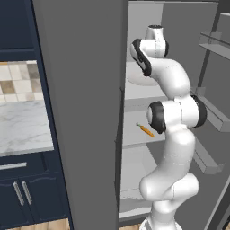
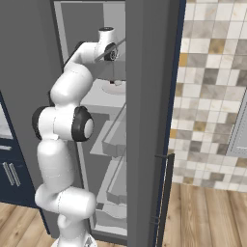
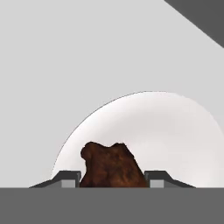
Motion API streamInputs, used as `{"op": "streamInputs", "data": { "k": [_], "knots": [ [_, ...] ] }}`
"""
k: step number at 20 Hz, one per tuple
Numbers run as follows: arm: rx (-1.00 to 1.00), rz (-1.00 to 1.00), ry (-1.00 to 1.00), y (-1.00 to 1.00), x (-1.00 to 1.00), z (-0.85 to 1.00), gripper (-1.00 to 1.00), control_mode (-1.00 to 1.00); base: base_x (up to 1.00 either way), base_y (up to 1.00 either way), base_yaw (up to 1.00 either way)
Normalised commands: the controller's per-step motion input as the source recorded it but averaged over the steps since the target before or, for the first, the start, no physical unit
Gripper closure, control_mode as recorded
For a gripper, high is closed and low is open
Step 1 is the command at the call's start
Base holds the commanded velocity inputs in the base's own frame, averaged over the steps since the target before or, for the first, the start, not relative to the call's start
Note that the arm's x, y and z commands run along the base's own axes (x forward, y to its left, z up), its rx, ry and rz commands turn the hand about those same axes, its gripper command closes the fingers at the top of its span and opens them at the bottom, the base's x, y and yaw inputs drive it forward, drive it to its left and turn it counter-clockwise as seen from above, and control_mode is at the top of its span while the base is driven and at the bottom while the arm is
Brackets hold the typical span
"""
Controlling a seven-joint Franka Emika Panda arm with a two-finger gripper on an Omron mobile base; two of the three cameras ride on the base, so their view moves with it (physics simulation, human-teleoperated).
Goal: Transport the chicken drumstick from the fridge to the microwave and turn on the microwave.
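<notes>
Chicken drumstick (image 3: 111, 165), bottom centre of the hand view, pinched in the gripper (image 3: 112, 177) over a plate (image 3: 175, 131), seemingly lifted; carrot (image 1: 146, 130) mid-frame.

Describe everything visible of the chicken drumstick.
The drumstick is a small lump of dark reddish-brown meat with a rough, mottled surface and a bumpy top outline. In the hand view it sits between the two fingers of the gripper, which is shut on it; its lower part is cut off by the bottom of that view. Behind it lies a pale round plate on the fridge's light grey shelf. Whether it touches the plate cannot be told.
</notes>
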Motion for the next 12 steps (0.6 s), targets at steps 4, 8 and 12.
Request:
{"op": "streamInputs", "data": {
  "k": [4,8,12],
  "knots": [
    [0.0,0.0,-0.07,0.02,-0.46,0.13,1.0,-1.0,0.0,0.0,0.0],
    [0.0,0.0,0.0,0.11,-0.4,0.23,1.0,-1.0,0.0,0.0,0.0],
    [0.0,0.0,0.0,0.13,-0.42,0.27,1.0,-1.0,0.0,0.0,0.0]
  ]
}}
